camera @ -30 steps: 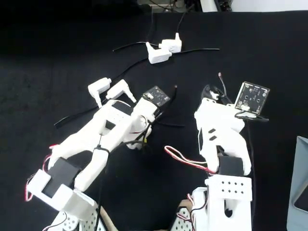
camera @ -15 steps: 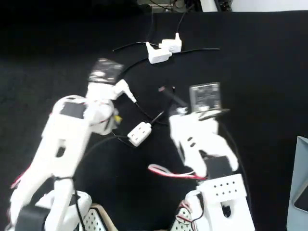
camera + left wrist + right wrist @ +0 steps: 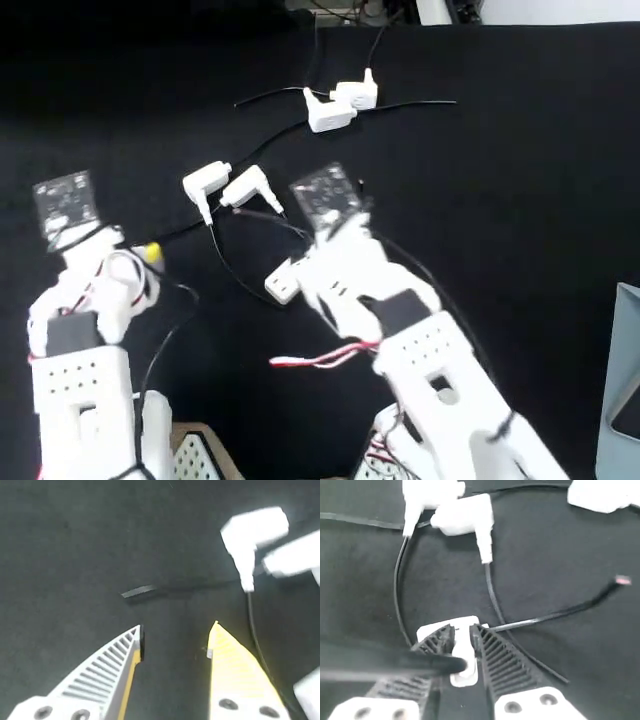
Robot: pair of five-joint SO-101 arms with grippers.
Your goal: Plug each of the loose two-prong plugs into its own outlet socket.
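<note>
Cloth [image 3: 520, 200], black, covers the table, and the socket [image 3: 283, 283] [image 3: 465, 677] lies on it with the right gripper [image 3: 300, 272] [image 3: 461, 628] above it, both fingers shut and clear of its sides. A blurred dark cable [image 3: 380, 662] crosses in front of one of those fingers, and a second cable [image 3: 530, 620] runs from beside the socket to a loose end with a reddish tip. Beyond the socket, away from the arm bases, two loose plugs lie just beside each other. They are the nearer plug [image 3: 245, 188] [image 3: 465, 517] [image 3: 295, 555] and the farther plug [image 3: 205, 183] [image 3: 432, 489] [image 3: 252, 527], each trailing a thin black lead that curves back toward the socket. Neither plug touches the socket. Well beyond them sits a white pair [image 3: 340, 103] [image 3: 602, 495] of blocks, touching each other, with black leads running out to both sides. The left gripper [image 3: 150, 255] [image 3: 177, 626] hangs well to the left of the socket, its fingers spread apart over bare cloth and holding nothing, with a cut cable end [image 3: 137, 592] lying ahead of them. Red and white wires [image 3: 320, 358] loop off the right arm on the near side of the socket. A grey box [image 3: 625, 380] stands far to the socket's right, at the table's edge. Marks on the wrist boards [image 3: 65, 205] are too small to read.
</note>
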